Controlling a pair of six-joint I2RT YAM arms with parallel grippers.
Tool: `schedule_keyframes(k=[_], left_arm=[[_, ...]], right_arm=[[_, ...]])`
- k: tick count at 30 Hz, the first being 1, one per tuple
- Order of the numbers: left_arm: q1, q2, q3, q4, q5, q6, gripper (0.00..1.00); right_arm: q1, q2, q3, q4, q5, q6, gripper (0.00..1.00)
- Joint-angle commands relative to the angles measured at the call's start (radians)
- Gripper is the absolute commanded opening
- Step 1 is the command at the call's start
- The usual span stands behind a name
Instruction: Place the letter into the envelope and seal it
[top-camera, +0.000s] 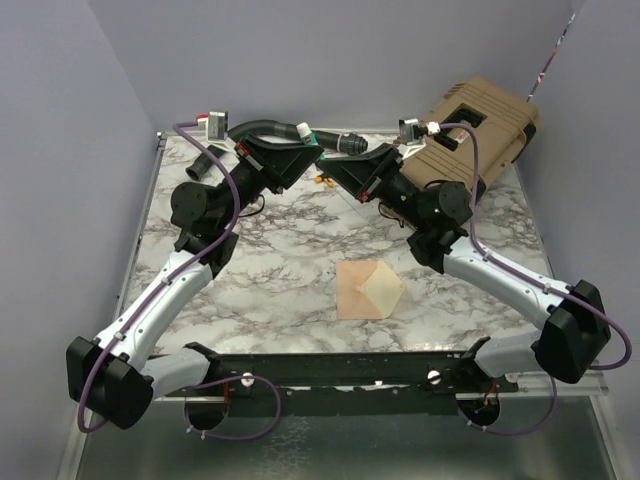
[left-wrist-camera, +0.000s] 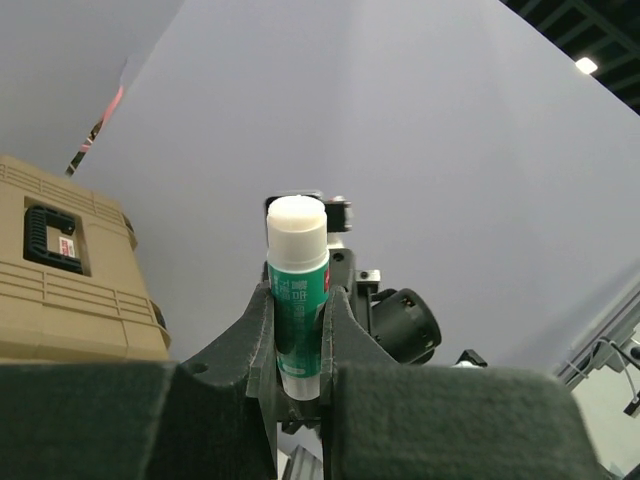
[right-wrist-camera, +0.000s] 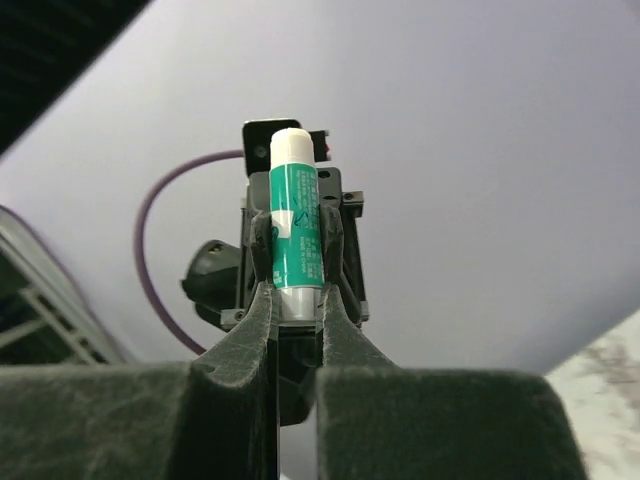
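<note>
Left claw (left-wrist-camera: 298, 312) clamps the glue stick (left-wrist-camera: 297, 245); right claw (right-wrist-camera: 297, 300) too.

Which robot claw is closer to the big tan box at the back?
Right. Both pinch one glue stick midair: the right gripper sits toward the tan box, the left gripper past the stick, farther away.
</note>
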Motion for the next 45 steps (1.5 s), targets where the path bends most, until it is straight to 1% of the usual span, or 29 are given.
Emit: schedule_keyframes(k=[1,5,6,8,9,10,12,13,14,16,19,21,23,26,28,30,33,36,39,42,45], left_arm=[[0.026,-0.056,0.012,0.107,-0.024,0.039,0.0],[0.026,-0.064,0.012,0.112,-0.023,0.04,0.0],[0.026,-0.064,0.013,0.112,-0.023,0.041,0.0],[0.026,-0.063,0.013,0.112,-0.026,0.041,0.0],[0.026,-0.062,0.013,0.112,-0.031,0.038,0.0],[0.026,-0.062,0.012,0.111,-0.035,0.035,0.0],[0.026,-0.064,0.006,0.109,-0.046,0.028,0.0],[0.025,-0.064,0.003,0.108,-0.05,0.025,0.0],[0.026,-0.064,0.002,0.105,-0.055,0.024,0.0],[0.026,-0.064,0.001,0.102,-0.059,0.02,0.0],[0.026,-0.061,0.006,0.088,-0.074,0.003,0.0],[0.026,-0.058,0.01,0.076,-0.091,-0.019,0.0],[0.026,-0.057,0.006,0.064,-0.122,-0.06,0.0],[0.026,-0.055,-0.011,0.055,-0.174,-0.142,0.0],[0.026,-0.05,-0.023,0.055,-0.209,-0.201,0.0],[0.026,-0.044,-0.02,0.056,-0.22,-0.239,0.0],[0.026,-0.037,-0.022,0.054,-0.236,-0.309,0.0],[0.026,-0.035,-0.038,0.055,-0.259,-0.372,0.0],[0.026,-0.039,-0.057,0.055,-0.274,-0.384,0.0],[0.026,-0.041,-0.069,0.055,-0.277,-0.393,0.0],[0.026,-0.044,-0.074,0.055,-0.277,-0.396,0.0]], right_arm=[[-0.021,0.037,-0.027,0.24,0.047,0.408,0.01],[-0.02,0.077,-0.018,0.315,0.056,0.493,0.01],[-0.02,0.083,-0.011,0.323,0.043,0.49,0.06],[-0.021,0.083,-0.001,0.342,0.012,0.443,0.25],[-0.021,0.073,0.002,0.333,-0.005,0.393,0.36],[-0.021,0.053,0.002,0.304,-0.016,0.332,0.45],[-0.02,-0.004,0.013,0.177,-0.029,0.151,0.58],[-0.02,-0.036,0.025,0.086,-0.035,0.038,0.62],[-0.02,-0.066,0.038,0.005,-0.037,-0.079,0.64],[-0.02,-0.118,0.051,-0.101,-0.01,-0.239,0.68],[-0.02,-0.152,0.067,-0.086,-0.028,-0.437,0.71],[-0.015,-0.151,0.11,-0.122,-0.055,-0.601,0.71],[-0.002,-0.137,0.152,-0.172,-0.067,-0.782,0.71],[0.026,-0.107,0.175,-0.192,-0.077,-1.051,0.74],[0.041,-0.086,0.182,-0.198,-0.081,-1.196,0.76],[0.053,-0.064,0.189,-0.196,-0.066,-1.3,0.76],[0.074,-0.042,0.205,-0.197,-0.056,-1.394,0.76],[0.1,-0.019,0.212,-0.179,-0.051,-1.427,0.76],[0.133,0.01,0.215,-0.161,-0.025,-1.471,0.76],[0.153,0.043,0.223,-0.131,-0.006,-1.481,0.75],[0.166,0.08,0.241,-0.093,0.053,-1.477,0.69]])
